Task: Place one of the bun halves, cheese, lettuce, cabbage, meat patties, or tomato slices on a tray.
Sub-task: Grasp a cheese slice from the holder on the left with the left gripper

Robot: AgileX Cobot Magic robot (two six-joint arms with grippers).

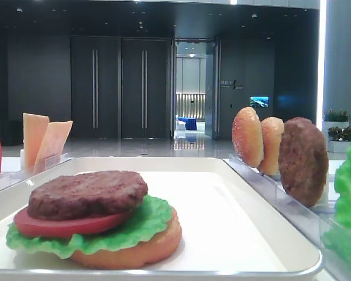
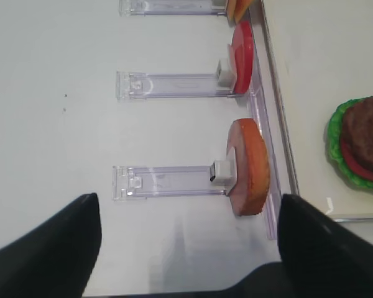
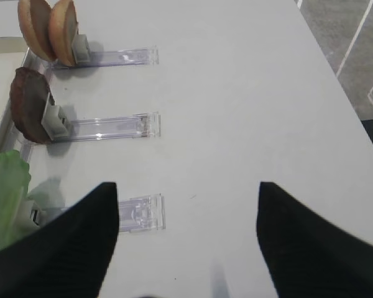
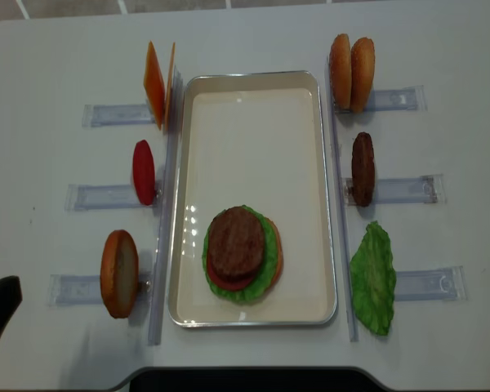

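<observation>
Four layers sit stacked at the near end of the large white rectangular tray (image 4: 253, 82): a round golden-orange bun half (image 1: 146, 249) at the bottom, a bright green ruffled lettuce leaf (image 1: 143, 222) on it, a flat red tomato slice (image 1: 58, 225) next, and a thick dark brown meat patty (image 4: 235, 242) on top. The far part of the tray is bare.

Left of the tray, clear plastic holder strips (image 4: 114, 114) lie on the white counter (image 4: 253, 37). The far strip carries two thin pale orange cheese slices (image 4: 157, 84) standing on edge, just beside the tray's left rim. The middle strip holds an upright red tomato slice (image 4: 144, 171), and the near strip an upright bun half (image 4: 119, 273).

Right of the tray, the far strip holds two domed bun halves (image 4: 351, 72) side by side, the middle strip a second dark patty (image 4: 363, 168) on edge, and the near strip a second green lettuce leaf (image 4: 372, 278).

The left pincer (image 2: 186, 248) hangs over the counter near the left near strip, its black fingers (image 2: 53, 248) spread wide with nothing between them. The right pincer (image 3: 186, 242) hangs to the near side of the right near strip, fingers (image 3: 311, 248) also wide apart and holding nothing.
</observation>
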